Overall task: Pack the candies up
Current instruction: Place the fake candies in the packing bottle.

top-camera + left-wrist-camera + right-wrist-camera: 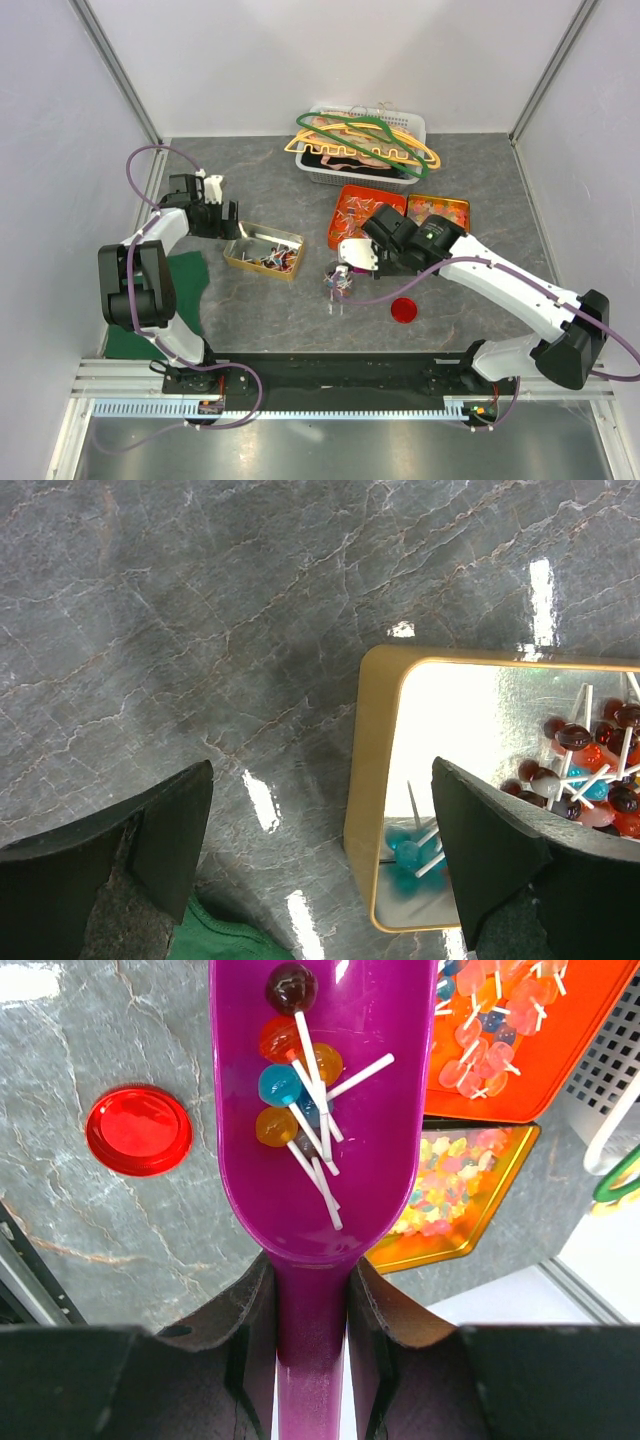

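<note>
**Right gripper** [308,1295]: the two dark fingers are closed to a narrow gap on the handle of a glossy purple plastic scoop [240,1130], one finger on each side. The right wrist view shows the scoop's long, round-ended bowl. It carries a small load of candies [278,1085], which are round lollipops on white sticks in dark brown, red, orange, blue and amber. In the overhead view the scoop is only a small purple patch beyond the gripper, and the load cannot be made out.

A flat round red plastic lid [138,1130] lies on the table on one side of the scoop. On the other side is a shallow orange rectangular tray [565,1045] of pale pink and red lollipops. An orange tin [450,1222] of small pastel sweets sits just beside the tray.

**Left gripper** [320,780]: the jaws stand wide apart and hold nothing. They are poised over one end of a rectangular gold metal tin [365,780]. The left wrist view shows the tin's mirror-bright floor, with more lollipops heaped at one end and a blue one apart near a corner. A piece of green cloth [225,935] shows below the fingers.

The grey marble-patterned table top [200,610] is smooth and glossy. The overhead view shows the white slotted plastic basket [412,122] at the far side. It holds green, yellow and orange plastic coat hangers [350,150].
</note>
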Controlling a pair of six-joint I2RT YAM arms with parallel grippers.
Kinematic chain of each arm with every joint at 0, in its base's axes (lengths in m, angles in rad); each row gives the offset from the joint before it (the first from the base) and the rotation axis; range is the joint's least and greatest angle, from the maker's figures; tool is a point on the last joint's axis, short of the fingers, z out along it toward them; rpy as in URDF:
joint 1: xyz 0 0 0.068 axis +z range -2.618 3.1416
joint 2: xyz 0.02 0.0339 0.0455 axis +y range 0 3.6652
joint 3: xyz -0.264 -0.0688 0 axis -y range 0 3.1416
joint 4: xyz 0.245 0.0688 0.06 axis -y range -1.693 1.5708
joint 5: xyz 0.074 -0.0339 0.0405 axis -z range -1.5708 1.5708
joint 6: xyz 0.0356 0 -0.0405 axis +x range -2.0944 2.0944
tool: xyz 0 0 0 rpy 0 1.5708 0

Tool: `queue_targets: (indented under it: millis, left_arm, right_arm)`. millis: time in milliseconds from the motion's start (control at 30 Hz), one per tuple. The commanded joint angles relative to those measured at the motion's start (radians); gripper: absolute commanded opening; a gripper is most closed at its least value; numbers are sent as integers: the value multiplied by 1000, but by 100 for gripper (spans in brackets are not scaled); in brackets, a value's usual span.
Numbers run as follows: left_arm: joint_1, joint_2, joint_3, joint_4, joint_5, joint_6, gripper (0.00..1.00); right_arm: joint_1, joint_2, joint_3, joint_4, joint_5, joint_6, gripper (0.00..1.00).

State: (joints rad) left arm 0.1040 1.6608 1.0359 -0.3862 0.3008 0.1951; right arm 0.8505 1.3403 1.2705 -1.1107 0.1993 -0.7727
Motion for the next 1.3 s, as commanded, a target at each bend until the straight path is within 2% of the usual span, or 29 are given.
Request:
queue_targets:
  millis: [0,433,1267]
  left_arm:
    - [8,-33,4,29,29,-19,96]
    - [13,-29,3,33,27,-20,96]
    - [13,-21,3,32,32,-20,96]
  right_arm:
    - [24,6,55,-18,46,-17,0]
    - [84,23,61,-41,141,-45,0]
    - [133,69,115,-61,198,-56,0]
